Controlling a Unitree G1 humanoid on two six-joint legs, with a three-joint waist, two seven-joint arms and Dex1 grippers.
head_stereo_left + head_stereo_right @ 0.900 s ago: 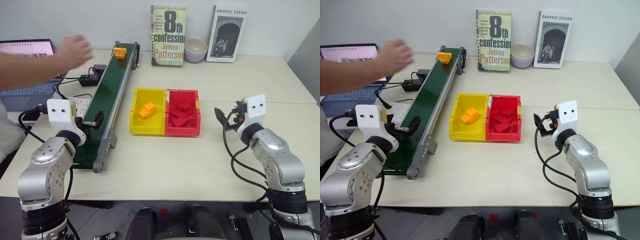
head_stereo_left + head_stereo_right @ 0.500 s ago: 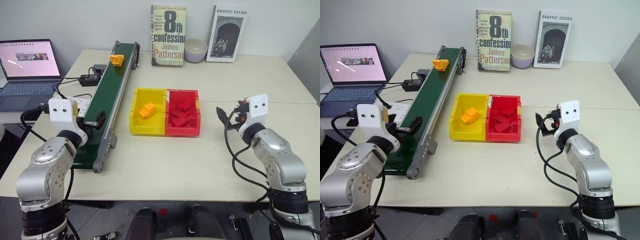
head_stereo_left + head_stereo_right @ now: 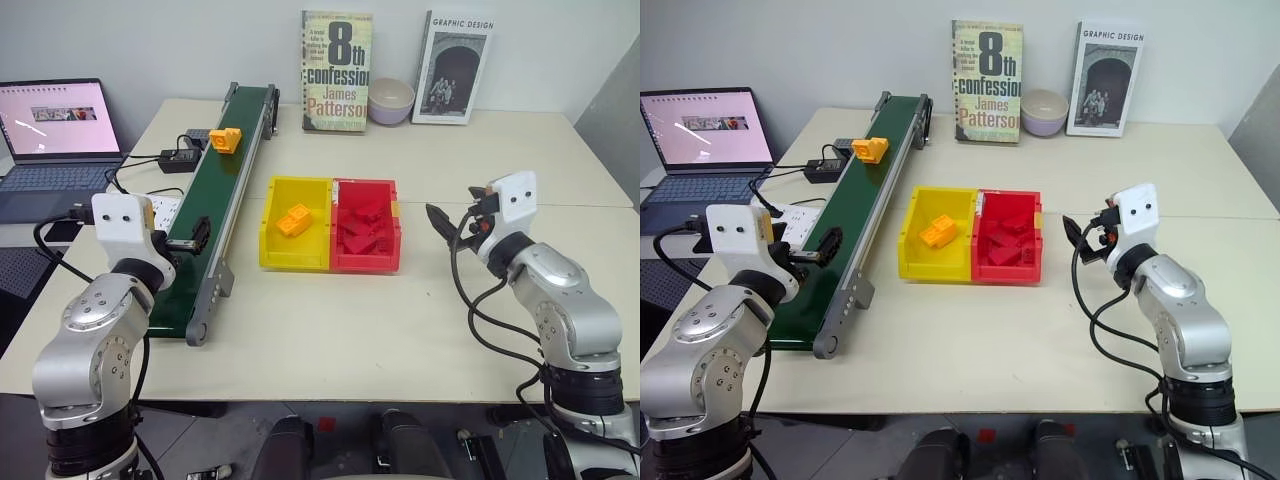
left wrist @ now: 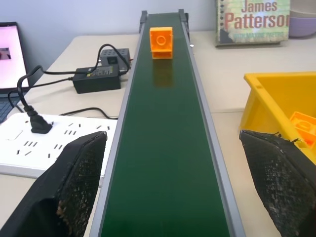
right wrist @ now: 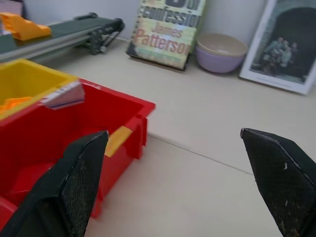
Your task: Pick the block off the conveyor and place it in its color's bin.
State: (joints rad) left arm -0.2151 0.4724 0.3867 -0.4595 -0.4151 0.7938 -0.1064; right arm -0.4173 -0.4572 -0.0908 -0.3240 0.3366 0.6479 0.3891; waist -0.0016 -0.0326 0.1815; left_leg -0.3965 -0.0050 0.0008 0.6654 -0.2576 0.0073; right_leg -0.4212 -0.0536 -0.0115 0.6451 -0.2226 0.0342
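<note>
The orange-yellow block [image 3: 225,140] lies on the dark green conveyor [image 3: 215,195], toward its far end, also seen in the left wrist view [image 4: 161,42]. My left gripper [image 3: 195,236] hovers open over the belt's near end, well short of the block, with nothing between its fingers [image 4: 81,170]. The yellow bin [image 3: 297,183] sits just right of the belt and holds an orange brick [image 3: 294,219]. My right gripper [image 3: 450,222] stands open and empty to the right of the joined red tray [image 3: 365,183].
A laptop [image 3: 55,130], a white power strip [image 3: 160,210] and a black adapter [image 3: 180,158] with cables lie left of the belt. Two books [image 3: 337,70] [image 3: 452,67] and a bowl [image 3: 392,100] stand along the back wall.
A person's hand that reached over the far left of the table has withdrawn. The block has travelled along the belt toward me. Both arms have stayed nearly in place.
</note>
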